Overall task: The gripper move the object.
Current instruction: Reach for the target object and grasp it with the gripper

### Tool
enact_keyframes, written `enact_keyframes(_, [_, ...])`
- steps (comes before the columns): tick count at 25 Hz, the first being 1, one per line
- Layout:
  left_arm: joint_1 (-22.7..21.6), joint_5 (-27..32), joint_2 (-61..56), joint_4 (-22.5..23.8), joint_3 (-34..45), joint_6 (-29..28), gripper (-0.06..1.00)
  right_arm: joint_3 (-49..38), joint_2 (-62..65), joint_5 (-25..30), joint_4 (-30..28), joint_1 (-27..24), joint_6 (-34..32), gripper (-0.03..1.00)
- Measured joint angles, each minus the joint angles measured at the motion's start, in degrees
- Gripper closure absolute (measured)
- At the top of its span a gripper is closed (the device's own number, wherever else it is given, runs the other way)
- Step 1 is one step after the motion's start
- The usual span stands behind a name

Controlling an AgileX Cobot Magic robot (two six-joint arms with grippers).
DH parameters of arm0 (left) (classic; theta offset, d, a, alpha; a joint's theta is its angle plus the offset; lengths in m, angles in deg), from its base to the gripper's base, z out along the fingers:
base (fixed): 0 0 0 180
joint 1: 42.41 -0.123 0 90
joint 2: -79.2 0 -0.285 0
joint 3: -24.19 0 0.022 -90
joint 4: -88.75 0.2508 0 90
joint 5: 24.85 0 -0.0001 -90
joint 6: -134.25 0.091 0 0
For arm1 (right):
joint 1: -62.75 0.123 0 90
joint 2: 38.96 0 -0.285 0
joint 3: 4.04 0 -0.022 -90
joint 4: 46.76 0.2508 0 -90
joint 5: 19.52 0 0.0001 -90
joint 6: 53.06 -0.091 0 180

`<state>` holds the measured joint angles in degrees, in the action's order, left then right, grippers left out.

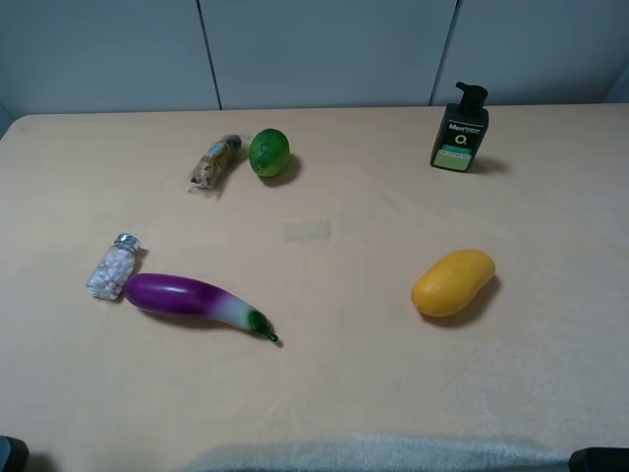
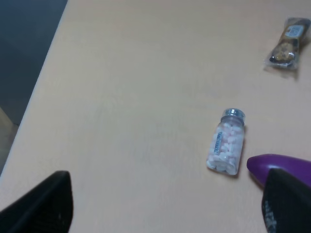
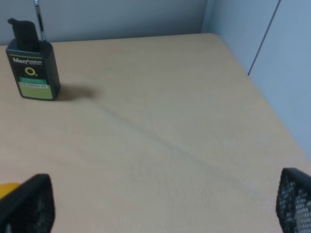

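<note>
Right gripper (image 3: 163, 206) spread wide; the upright bottle (image 1: 459, 133), upper right, could topple if bumped near its pump.

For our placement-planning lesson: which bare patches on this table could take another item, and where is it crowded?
Free: the middle of the tan table, bordered by the green lime, the yellow mango and the purple eggplant; also the back stretch between lime and black pump bottle. Crowded: the clear pill bottle close beside the eggplant, the snack packet close beside the lime.
</note>
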<state>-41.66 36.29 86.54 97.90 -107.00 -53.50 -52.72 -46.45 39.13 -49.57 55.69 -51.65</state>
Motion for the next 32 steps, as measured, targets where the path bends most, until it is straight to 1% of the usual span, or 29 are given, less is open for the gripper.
enact_keyframes(3, [0.0,0.0,0.0,0.0,0.0,0.0,0.1,0.0,0.0,0.0,0.5,0.0,-0.1,0.27])
enact_keyframes(7, [0.0,0.0,0.0,0.0,0.0,0.0,0.1,0.0,-0.1,-0.1,3.3,0.0,-0.4,0.27])
enact_keyframes(8, [0.0,0.0,0.0,0.0,0.0,0.0,0.1,0.1,-0.9,-0.3,4.8,0.0,-0.7,0.27])
enact_keyframes(11, [0.0,0.0,0.0,0.0,0.0,0.0,0.1,0.2,-5.6,-2.2,9.0,0.0,-1.4,0.27])
enact_keyframes(16, [0.0,0.0,0.0,0.1,0.0,0.0,0.1,1.8,-18.5,-7.0,15.2,0.0,-1.0,0.27])
enact_keyframes(20, [0.0,0.0,0.0,0.1,0.0,0.0,0.1,4.9,-29.5,-11.1,18.8,0.0,3.5,0.27])
enact_keyframes(22, [0.0,0.0,0.0,0.1,0.0,0.0,0.1,7.5,-34.5,-12.1,20.1,0.0,5.8,0.27])
enact_keyframes(32, [0.0,0.0,0.0,0.1,0.0,0.0,0.1,22.4,-57.7,-11.6,21.0,0.0,17.1,0.27])
